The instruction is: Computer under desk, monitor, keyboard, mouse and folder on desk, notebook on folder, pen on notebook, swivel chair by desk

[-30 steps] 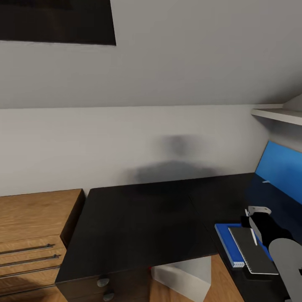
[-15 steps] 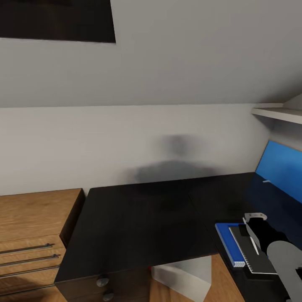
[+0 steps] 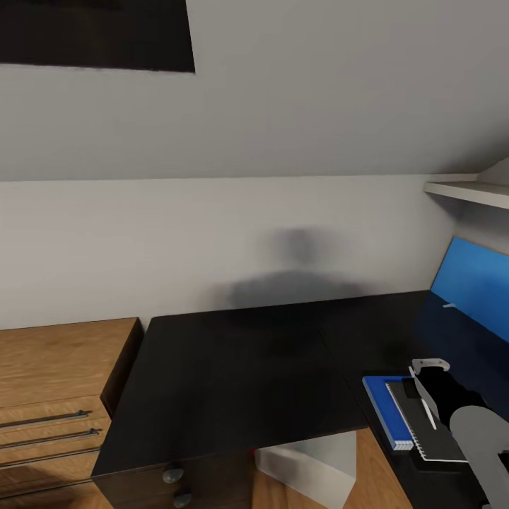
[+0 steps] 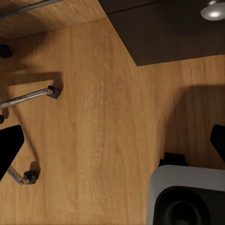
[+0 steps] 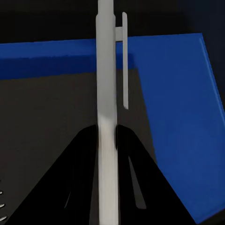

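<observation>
On the right end of the black desk [image 3: 233, 367] lies the blue folder [image 3: 382, 410] with the dark notebook [image 3: 435, 438] on top of it. My right gripper [image 3: 424, 397] is over the notebook, shut on the white pen [image 3: 428, 418]. In the right wrist view the pen [image 5: 107, 93] runs between the two black fingertips [image 5: 84, 140], above the notebook [image 5: 47, 140] and the folder [image 5: 178, 117]. Whether the pen touches the notebook I cannot tell. The white computer [image 3: 311, 459] stands under the desk. My left gripper [image 4: 112, 145] hangs open over the wood floor beside the swivel chair's chrome legs [image 4: 28, 97].
A light wooden drawer chest [image 3: 56, 389] adjoins the desk's left side. The blue back panel [image 3: 470, 283] and a white shelf [image 3: 466, 192] are at the right. A dark skylight [image 3: 95, 35] sits in the sloped ceiling. The desk's silver knob [image 4: 213, 9] is near my left gripper.
My right gripper with the pen has come slightly nearer and lower over the notebook since a second ago; in the last half second it has hardly moved.
</observation>
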Motion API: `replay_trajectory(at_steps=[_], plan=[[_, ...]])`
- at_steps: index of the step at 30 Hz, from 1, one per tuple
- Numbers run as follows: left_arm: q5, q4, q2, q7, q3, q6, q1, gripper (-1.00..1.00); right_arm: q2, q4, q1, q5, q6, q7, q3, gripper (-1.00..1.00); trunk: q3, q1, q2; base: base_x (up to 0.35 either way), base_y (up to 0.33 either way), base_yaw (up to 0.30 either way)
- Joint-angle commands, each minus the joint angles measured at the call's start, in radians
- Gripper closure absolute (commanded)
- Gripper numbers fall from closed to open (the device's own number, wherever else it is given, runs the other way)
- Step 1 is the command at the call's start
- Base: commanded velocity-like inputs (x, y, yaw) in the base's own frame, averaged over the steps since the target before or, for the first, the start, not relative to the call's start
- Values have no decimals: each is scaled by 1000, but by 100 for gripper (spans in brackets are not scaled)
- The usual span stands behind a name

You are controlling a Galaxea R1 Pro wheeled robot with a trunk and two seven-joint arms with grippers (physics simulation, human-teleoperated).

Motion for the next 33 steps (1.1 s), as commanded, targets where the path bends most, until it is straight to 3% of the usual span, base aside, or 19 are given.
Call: replay_trajectory(at_steps=[1, 16, 17, 33], plan=[[6, -4, 1, 8, -9, -2, -1, -100, 1, -2, 0, 8, 5, 3, -8, 100, -1, 0, -1, 0, 0, 0], [6, -5, 0, 8, -10, -2, -1, -100, 0, -4, 0, 8, 5, 3, -9, 100, -1, 0, -1, 0, 0, 0], [6, -5, 0, 8, -10, -2, -1, -100, 0, -4, 0, 8, 5, 3, -10, -100, -1, 0, -1, 0, 0, 0], [6, -5, 0, 8, -10, 0, -1, -100, -3, -7, 0, 8, 5, 3, -11, -100, -1, 0, -1, 0, 0, 0]])
